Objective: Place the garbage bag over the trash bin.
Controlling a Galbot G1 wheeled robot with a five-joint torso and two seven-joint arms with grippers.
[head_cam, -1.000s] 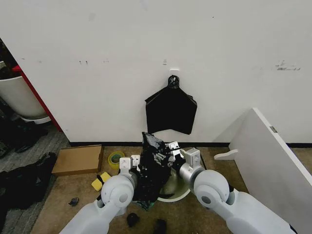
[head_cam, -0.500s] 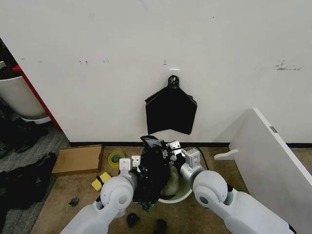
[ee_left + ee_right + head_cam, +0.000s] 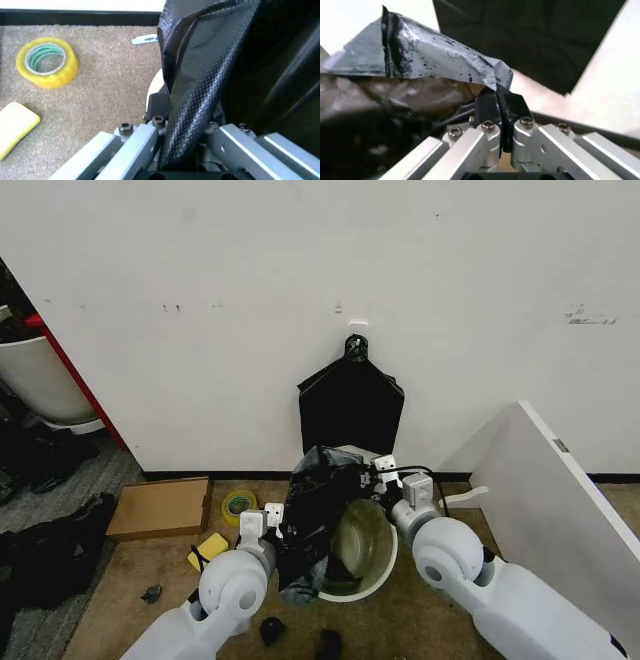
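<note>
Two tools, left tool (image 3: 187, 150) and right tool (image 3: 501, 112), pinch the garbage bag (image 3: 312, 500) between them.

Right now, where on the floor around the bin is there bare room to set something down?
Bare carpet lies between the trash bin and the leaning white board. The bin's other side is crowded: tape roll, yellow sponge, cardboard box. Both claws, left and right, pinch the garbage bag over the bin.

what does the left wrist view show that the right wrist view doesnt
Left wrist only: a yellow tape roll and a yellow sponge on the carpet, with the left gripper shut on the garbage bag. Right wrist only: the right gripper pinching a bag edge, and a black bundle against the wall. Both share the glossy black bag.
</note>
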